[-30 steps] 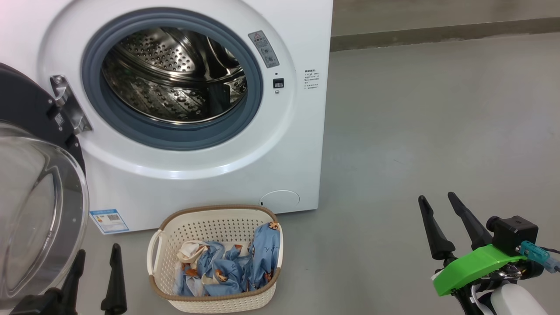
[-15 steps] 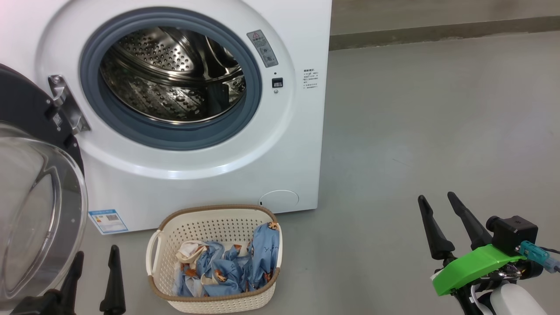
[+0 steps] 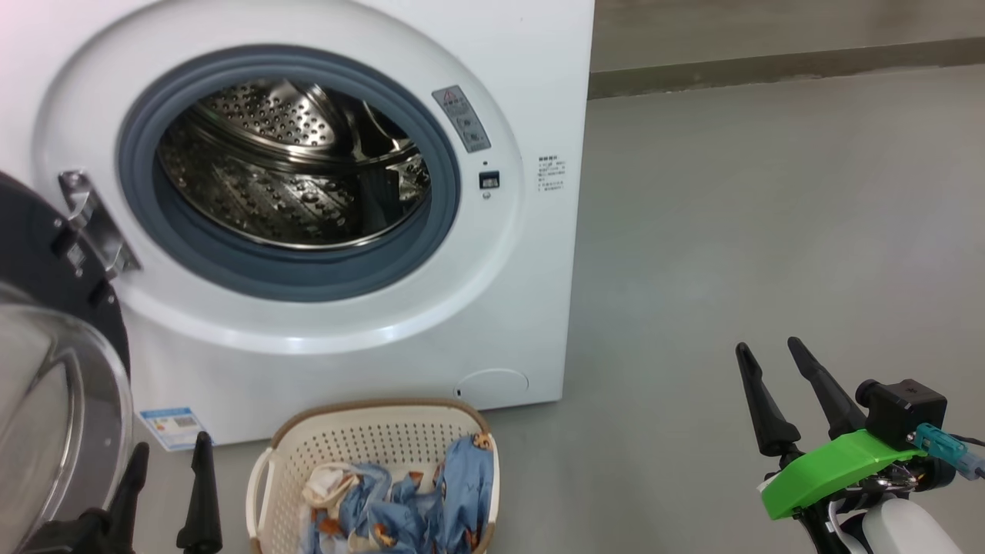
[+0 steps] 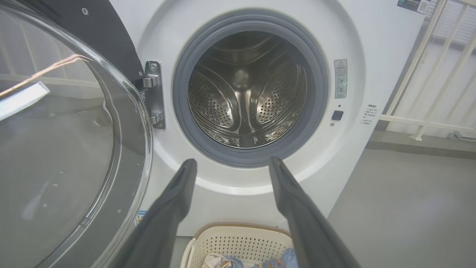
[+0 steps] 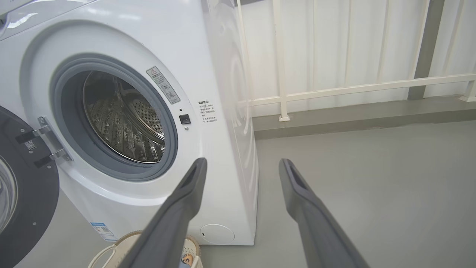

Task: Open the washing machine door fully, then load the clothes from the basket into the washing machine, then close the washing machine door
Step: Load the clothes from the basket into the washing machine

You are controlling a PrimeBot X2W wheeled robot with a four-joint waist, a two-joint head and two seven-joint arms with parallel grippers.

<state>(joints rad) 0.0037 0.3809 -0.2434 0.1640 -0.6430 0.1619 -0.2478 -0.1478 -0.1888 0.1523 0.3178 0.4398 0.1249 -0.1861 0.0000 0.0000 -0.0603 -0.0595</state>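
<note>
right at the bottom edge, the left gripper [image 3: 171, 442] is pointing its two dark fingers up, spread apart and gripping nothing, hanging close beside the glass bowl of the washing machine door [image 3: 46, 261]. on the other side the right gripper [image 3: 768, 345] is also standing parted and empty above the grey floor [image 3: 769, 231], well apart from everything, with a green bracket [image 3: 831, 469] riding behind its fingers. between the two, the basket [image 3: 369, 442] is sitting on the floor just in front of the washing machine [image 3: 523, 77]. its long axis is running side to side along the machine's front, its open top is facing up, and the clothes [image 3: 408, 515] are lying crumpled inside, one blue piece leaning up against the right wall. the door is hanging swung out to the robot's left on its metal hinge [image 3: 92, 223], bulging glass turned this way. behind, the grey gasket [image 3: 292, 281] is ringing the open mouth, which is facing the robot, and the perforated steel drum [image 3: 292, 177] is gleaming inside. a blue label [image 3: 173, 427] is sitting low on the front panel. farthest back, in the right wrist view, a cream railing [image 5: 334, 89] is running along a pale wall.
</note>
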